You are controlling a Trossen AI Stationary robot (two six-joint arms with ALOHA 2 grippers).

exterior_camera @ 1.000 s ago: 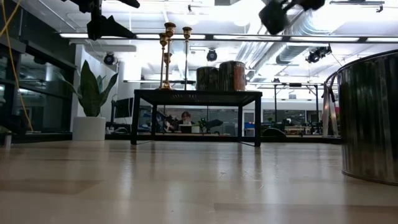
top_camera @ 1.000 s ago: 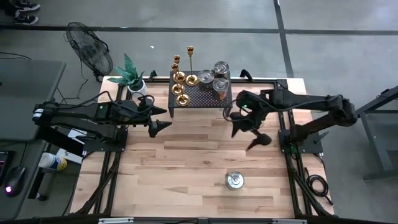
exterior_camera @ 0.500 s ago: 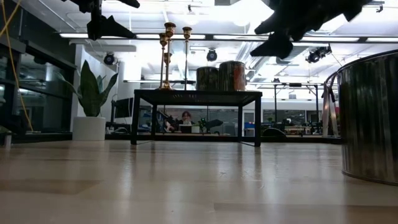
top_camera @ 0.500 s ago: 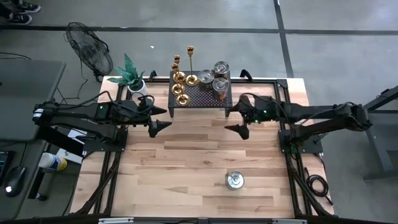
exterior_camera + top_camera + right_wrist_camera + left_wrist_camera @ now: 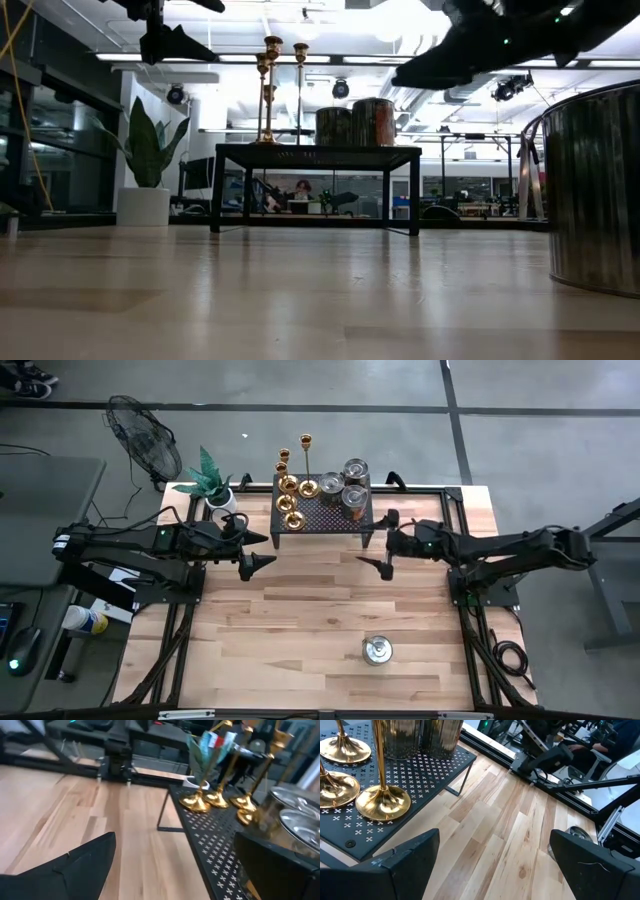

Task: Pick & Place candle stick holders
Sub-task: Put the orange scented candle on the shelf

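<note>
Several gold candle stick holders (image 5: 289,497) stand on their round bases on the left part of a small black perforated table (image 5: 325,515); one tall one (image 5: 307,463) stands at its far edge. They also show in the left wrist view (image 5: 382,802), the right wrist view (image 5: 200,802) and the low view (image 5: 268,90). My left gripper (image 5: 262,550) is open and empty, in the air just left of the small table's near left corner. My right gripper (image 5: 372,550) is open and empty, in the air at its near right corner, pointing toward the table's left.
Several metal cups (image 5: 345,485) stand on the right part of the small black table. Another metal cup (image 5: 377,650) stands alone on the wooden table near the front. A potted plant (image 5: 212,482) stands at the far left corner. Bare wood lies between the grippers.
My right gripper has gone toward the table's far edge and left, up to the small black table's near right corner, and has turned from slanting toward the near edge to pointing level toward the left. My left gripper has kept still.
</note>
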